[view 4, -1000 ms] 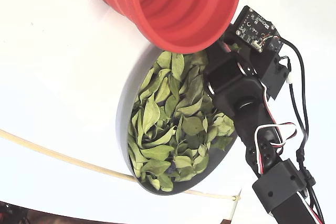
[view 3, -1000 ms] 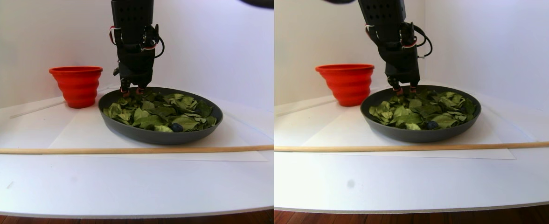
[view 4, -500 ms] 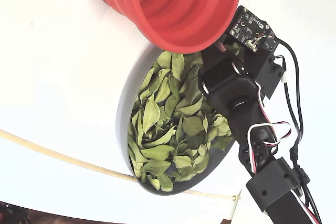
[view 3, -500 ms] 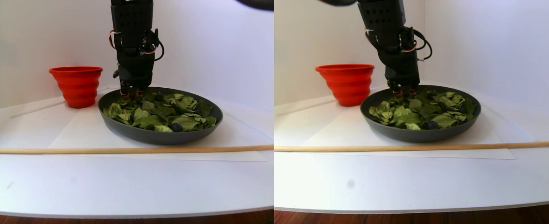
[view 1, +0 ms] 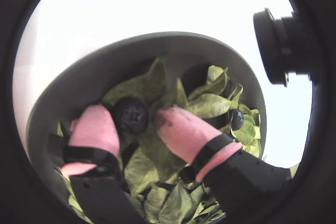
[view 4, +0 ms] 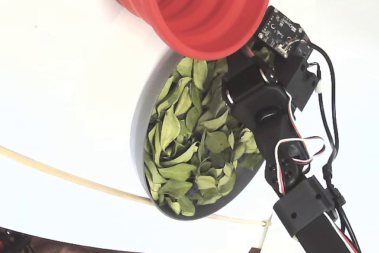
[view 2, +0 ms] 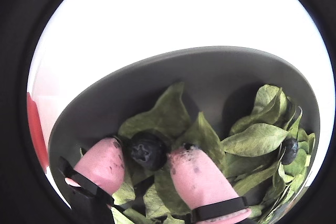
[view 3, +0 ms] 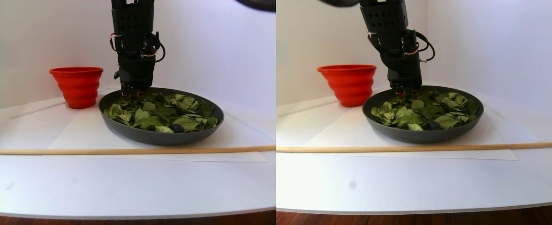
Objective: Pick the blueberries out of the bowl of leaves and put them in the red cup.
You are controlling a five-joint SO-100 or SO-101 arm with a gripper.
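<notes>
Gripper (view 1: pixel 143 119) is closing on one blueberry (view 1: pixel 130 115) between pink fingertips (view 1: pixel 178 129), low over the leaves (view 2: pixel 252 140) at the bowl (view 2: pixel 220 72) edge nearest the red cup (view 4: pixel 195 10) (berries already inside). Recommend steady grip pressure and a straight lift before swinging over.

Bright, even, soft light throughout; white counter (view 3: pixel 116 187) blown out in the fixed view, faint shadows only. Both wrist views: fisheye, black circular vignette, background overexposed, pink fingertips (view 1: pixel 97 127) slightly soft up close. Stereo pair sharp, edges mildly curved.
</notes>
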